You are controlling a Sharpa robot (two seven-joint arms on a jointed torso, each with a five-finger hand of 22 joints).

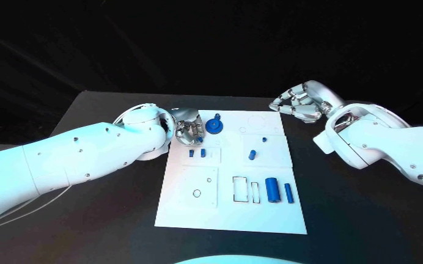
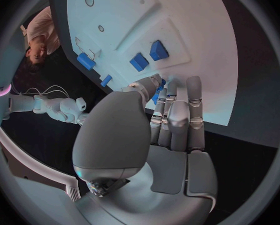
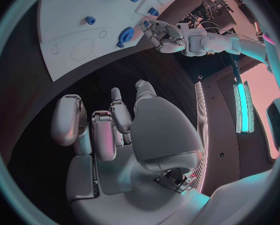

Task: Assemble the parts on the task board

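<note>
The white task board [image 1: 231,212] lies in the middle of the table. My left hand [image 1: 187,131] is at the board's far left corner next to a blue round part [image 1: 214,126] that lies on the board. In the left wrist view only a sliver of that part [image 2: 159,91] shows behind the thumb. The right wrist view shows the round part [image 3: 126,35] beside my left hand [image 3: 168,35]. My right hand [image 1: 299,105] hovers off the board's far right corner, fingers curled in and holding nothing. Two small blue blocks [image 1: 197,153] lie just nearer than the left hand.
Other parts lie on the board: a small blue piece [image 1: 253,153], a tiny peg [image 1: 264,139], and two blue cylinders [image 1: 272,189] beside a rectangular slot [image 1: 241,189]. A round outline [image 1: 197,192] marks the near left panel. Black table surrounds the board.
</note>
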